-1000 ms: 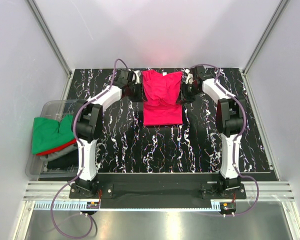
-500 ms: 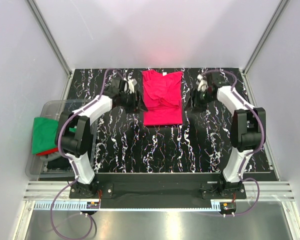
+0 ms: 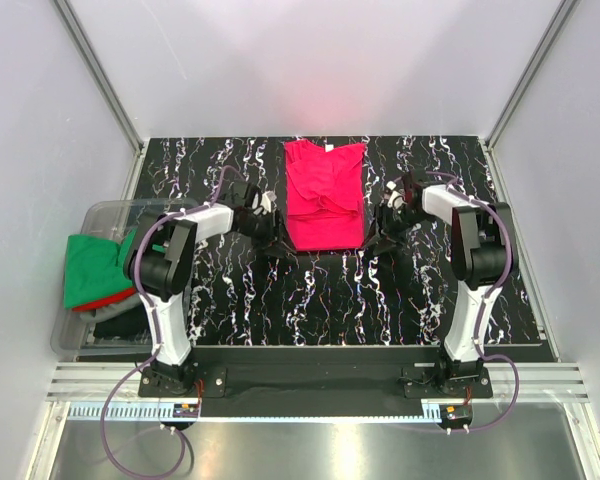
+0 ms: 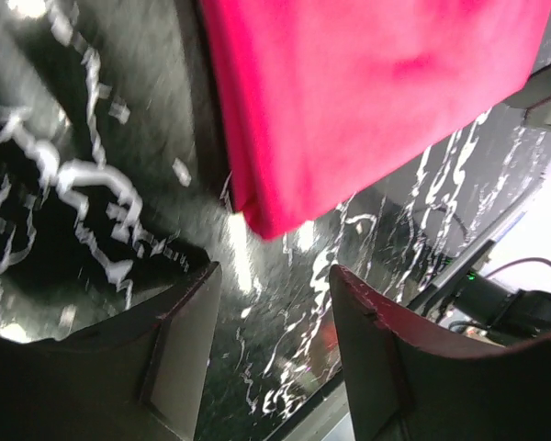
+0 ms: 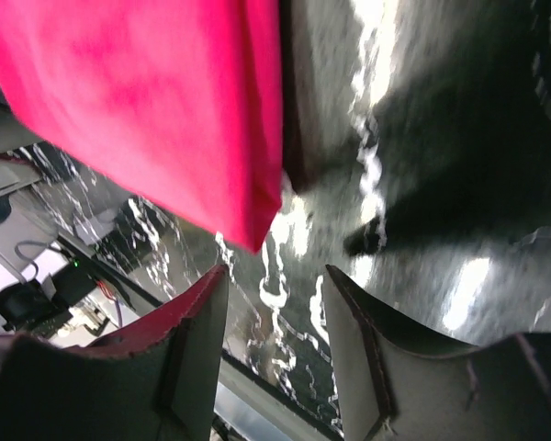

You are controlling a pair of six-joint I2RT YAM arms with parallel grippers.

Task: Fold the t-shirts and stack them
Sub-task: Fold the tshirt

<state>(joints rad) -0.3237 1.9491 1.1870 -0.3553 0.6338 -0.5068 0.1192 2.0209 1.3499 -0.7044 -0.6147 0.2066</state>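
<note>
Crimson t-shirt lies folded into a narrow upright strip on the far middle of the black marbled table, collar toward the back wall, its cloth bunched in soft creases across the middle and its near edge straight. The left gripper sits low at the strip's near left corner, and the left wrist view shows its two fingers apart with bare table between them and the cloth's corner just beyond the tips, not pinched. The right gripper mirrors it at the near right corner; its own camera shows jaws likewise apart, holding nothing, the pink-red edge hanging just past the fingertips. Well apart from all this, off the table's left side, a clear plastic bin holds the green t-shirt on top, the red t-shirt peeking out under it, and the dark t-shirt lowest, toward the near end.
</note>
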